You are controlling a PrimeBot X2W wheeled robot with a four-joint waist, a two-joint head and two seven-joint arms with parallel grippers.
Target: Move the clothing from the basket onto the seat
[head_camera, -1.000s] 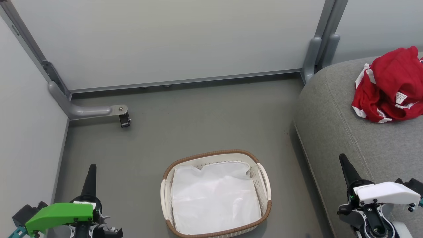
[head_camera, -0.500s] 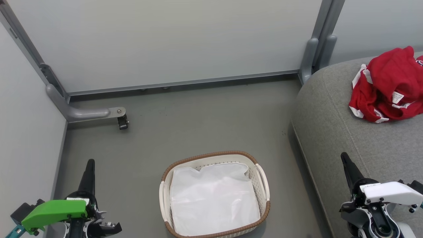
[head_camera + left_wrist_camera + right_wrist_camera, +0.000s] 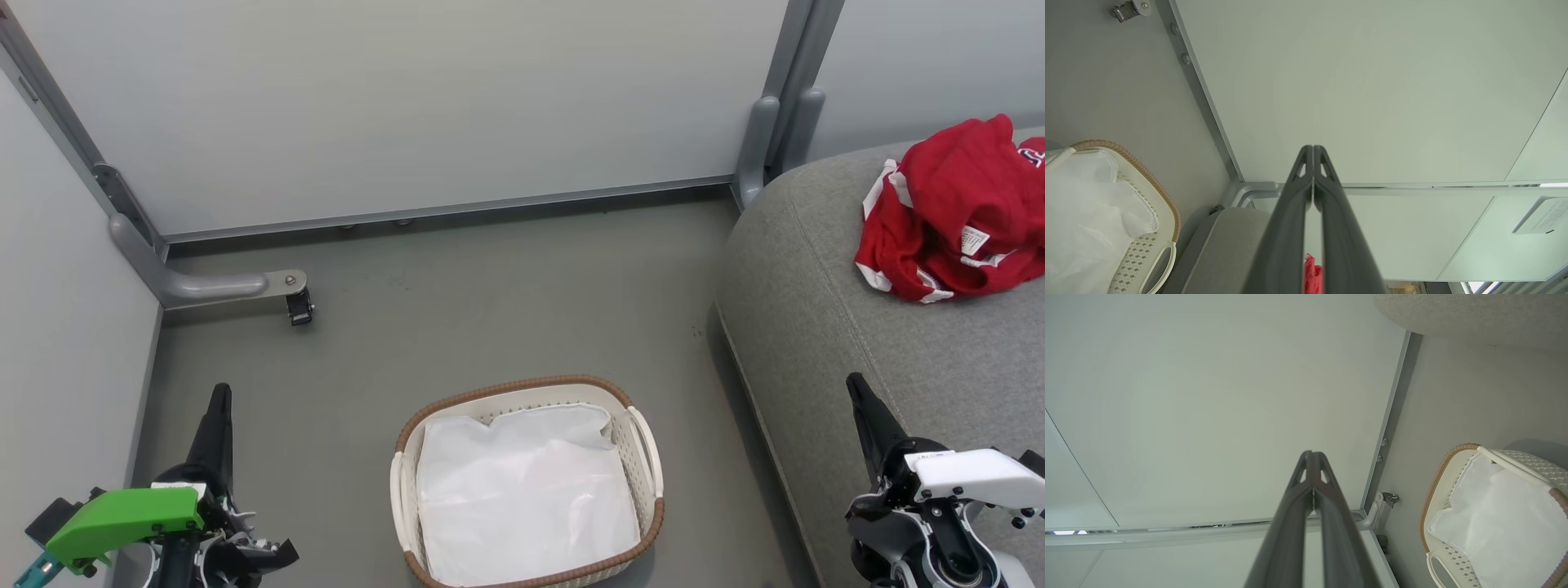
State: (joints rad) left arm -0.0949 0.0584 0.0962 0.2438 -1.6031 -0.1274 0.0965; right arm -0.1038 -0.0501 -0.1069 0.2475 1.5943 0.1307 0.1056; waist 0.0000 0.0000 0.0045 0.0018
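Currently, the clothing is located on the seat at upper right; the basket (lined with a white sheet) is positioned lower centre. Left jaws and right jaws are clenched, empty.

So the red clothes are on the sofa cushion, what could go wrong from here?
1. The red clothing lies in a loose heap near the grey seat's far edge; it might slump off behind.
2. The white liner sheet covers the basket's floor, so a small garment underneath would go unnoticed; I cannot tell whether there is one.
3. The shut right gripper hangs close to the seat's left edge; a turn might brush the fabric.
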